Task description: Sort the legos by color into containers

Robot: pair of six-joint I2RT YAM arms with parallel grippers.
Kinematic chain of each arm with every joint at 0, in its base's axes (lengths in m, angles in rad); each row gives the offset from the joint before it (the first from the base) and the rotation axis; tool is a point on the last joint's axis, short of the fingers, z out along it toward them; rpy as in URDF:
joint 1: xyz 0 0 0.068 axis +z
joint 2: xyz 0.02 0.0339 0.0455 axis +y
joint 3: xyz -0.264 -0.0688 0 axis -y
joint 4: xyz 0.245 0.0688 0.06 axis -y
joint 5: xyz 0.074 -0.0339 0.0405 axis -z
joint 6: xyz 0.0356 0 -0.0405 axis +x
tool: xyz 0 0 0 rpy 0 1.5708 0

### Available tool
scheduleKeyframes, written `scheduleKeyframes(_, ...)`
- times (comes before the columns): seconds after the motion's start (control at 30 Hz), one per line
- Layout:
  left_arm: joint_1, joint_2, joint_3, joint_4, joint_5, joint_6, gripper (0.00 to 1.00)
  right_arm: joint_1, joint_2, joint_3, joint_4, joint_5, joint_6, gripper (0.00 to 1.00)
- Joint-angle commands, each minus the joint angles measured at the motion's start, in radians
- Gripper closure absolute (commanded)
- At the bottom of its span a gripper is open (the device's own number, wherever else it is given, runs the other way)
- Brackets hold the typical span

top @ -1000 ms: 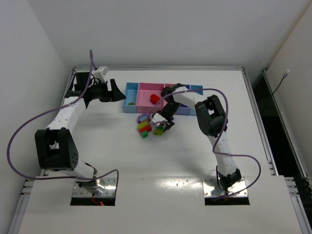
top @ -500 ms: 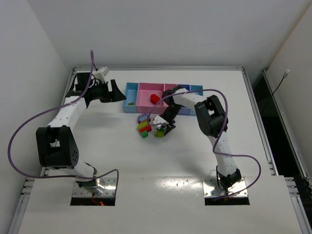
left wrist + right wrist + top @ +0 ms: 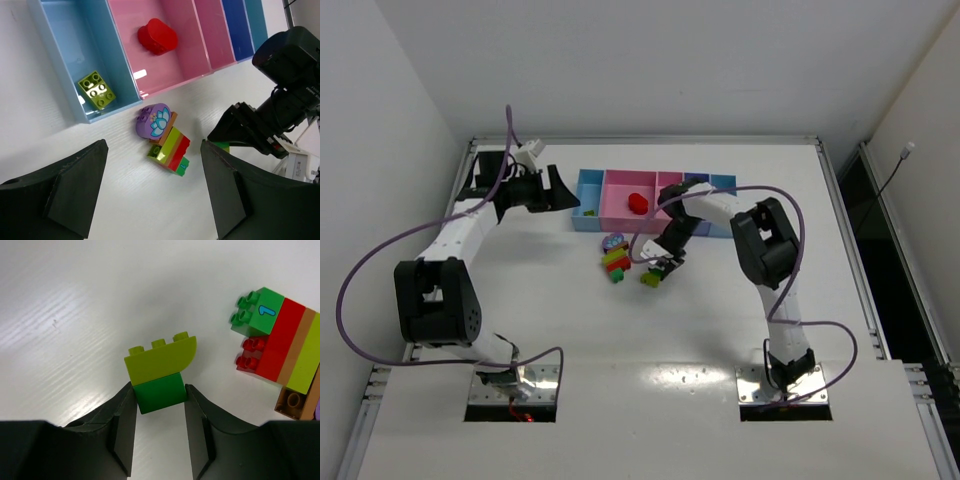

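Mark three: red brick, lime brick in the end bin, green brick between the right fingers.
red brick (image 3: 157,36), left wrist view, top face.
lime brick (image 3: 97,89), left wrist view, studded top.
green brick (image 3: 161,392), right wrist view, dark-green lower block.

White arms (image 3: 460,235), black joints (image 3: 435,305), purple cables (image 3: 508,122)

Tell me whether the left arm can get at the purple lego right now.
Probably yes. The left claw hangs open nearby, and the purple lego lies uncovered on the table, framed between its fingers. The right claw, gripping a green lego, sits off to one side.
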Motion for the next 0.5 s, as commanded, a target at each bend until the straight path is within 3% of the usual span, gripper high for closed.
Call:
scheduleKeyframes(0.0, 0.014, -0.051, -0.019, 0.024, 0.064, -0.006, 0.19, -0.002, -0.1, -0.036, -0.015, -0.069, -0.783, 1.0)
scheduleKeyframes(0.17, -0.028, -0.14, -0.128, 0.033, 0.105, 0.027, 0.2, -0.002, -0.238, -0.156, 0.14, -0.119, -0.479, 1.0)
scheduleKeyframes(0.27, -0.051, -0.202, -0.182, 0.033, 0.13, 0.038, 0.17, -0.002, -0.358, -0.243, 0.31, -0.149, -0.118, 1.0)
scheduleKeyframes(0.3, -0.062, -0.202, -0.193, 0.033, 0.157, 0.05, 0.17, 0.007, -0.39, -0.287, 0.374, -0.138, 0.135, 1.0)
scheduleKeyframes(0.33, -0.062, -0.202, -0.202, 0.012, 0.176, 0.05, 0.17, 0.007, -0.454, -0.309, 0.429, -0.129, 0.241, 1.0)
scheduleKeyframes(0.4, -0.071, -0.211, -0.213, -0.013, 0.22, 0.04, 0.17, 0.016, -0.519, -0.378, 0.624, -0.063, 0.511, 1.0)
scheduleKeyframes(0.43, -0.083, -0.211, -0.228, -0.013, 0.22, 0.026, 0.17, 0.031, -0.55, -0.401, 0.752, -0.02, 0.776, 1.0)
scheduleKeyframes(0.47, -0.103, -0.238, -0.243, -0.004, 0.22, 0.003, 0.17, 0.031, -0.603, -0.436, 0.805, 0.071, 0.891, 1.0)
